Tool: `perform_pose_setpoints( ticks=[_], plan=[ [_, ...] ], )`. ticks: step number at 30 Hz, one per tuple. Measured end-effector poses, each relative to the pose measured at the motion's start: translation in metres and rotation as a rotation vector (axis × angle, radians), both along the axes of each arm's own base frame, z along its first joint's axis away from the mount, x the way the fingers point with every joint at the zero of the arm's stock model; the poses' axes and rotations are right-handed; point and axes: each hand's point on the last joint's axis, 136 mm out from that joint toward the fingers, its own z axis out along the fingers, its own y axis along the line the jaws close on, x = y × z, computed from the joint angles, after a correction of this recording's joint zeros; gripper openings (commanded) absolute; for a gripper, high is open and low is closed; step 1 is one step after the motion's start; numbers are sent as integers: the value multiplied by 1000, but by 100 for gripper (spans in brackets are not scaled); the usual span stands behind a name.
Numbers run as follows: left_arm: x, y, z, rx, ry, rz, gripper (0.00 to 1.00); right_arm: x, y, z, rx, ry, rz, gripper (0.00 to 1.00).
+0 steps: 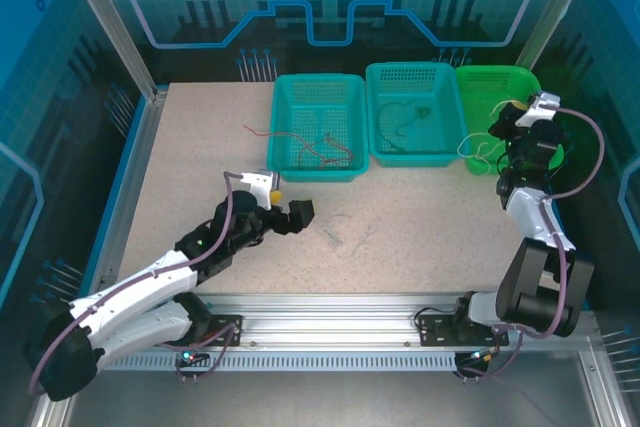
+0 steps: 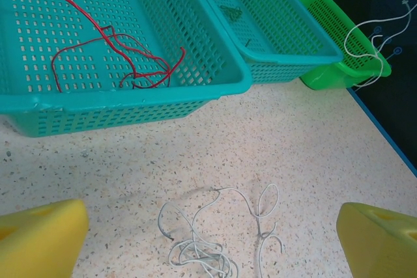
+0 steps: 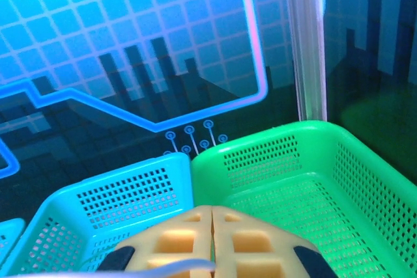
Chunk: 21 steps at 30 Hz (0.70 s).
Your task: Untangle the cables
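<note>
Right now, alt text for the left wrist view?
A pale whitish cable lies tangled on the table between the open left gripper's fingers. Behind, a red cable sits in a teal basket; a white cable hangs by the green basket.

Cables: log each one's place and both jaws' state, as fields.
red cable: in left teal basket, one end over its rim
dark cable: in middle teal basket
pale tangle: on table
hanging pale cable: by green basket
left gripper: jaws open, facing pale tangle
right gripper: jaws shut on hanging pale cable
</note>
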Motion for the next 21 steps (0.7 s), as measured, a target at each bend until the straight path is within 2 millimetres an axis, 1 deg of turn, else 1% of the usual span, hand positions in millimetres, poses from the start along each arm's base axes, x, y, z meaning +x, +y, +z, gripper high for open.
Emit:
perform_pose_setpoints(
  ticks=[4,6,9,11,12,14,15,16,17,18,19,21],
  plan=[
    [-1,0,2,-5,-6,0,99,26,-36,-15,67,31,-31,2],
    [-1,1,3,-7,-9,0,99,40,-43,-21,95,51,-24,3],
    [-2,2,0,-5,-5,0,99,60,-47,-25,127,59,1,4],
    [-2,2,-2,-2,-2,1,99,74,-51,-32,153,89,10,10],
    [-2,2,-2,-2,-2,1,99,82,-54,-36,166,110,13,13],
    [-2,2,-2,-2,-3,1,99,98,-57,-46,187,157,24,24],
    [-2,2,-2,-2,-3,1,99,106,-60,-52,199,186,29,34],
    [-2,2,-2,-2,-2,1,99,112,-61,-59,210,212,32,41],
    [-2,2,-2,-2,-2,0,99,116,-61,-67,223,240,34,47],
    [-2,2,-2,-2,-2,0,99,117,-61,-76,236,269,36,57],
    [-2,2,-2,-2,-2,0,99,117,-59,-86,256,303,35,65],
    [-2,2,-3,-1,0,1,99,113,-55,-99,282,357,37,66]
  ],
)
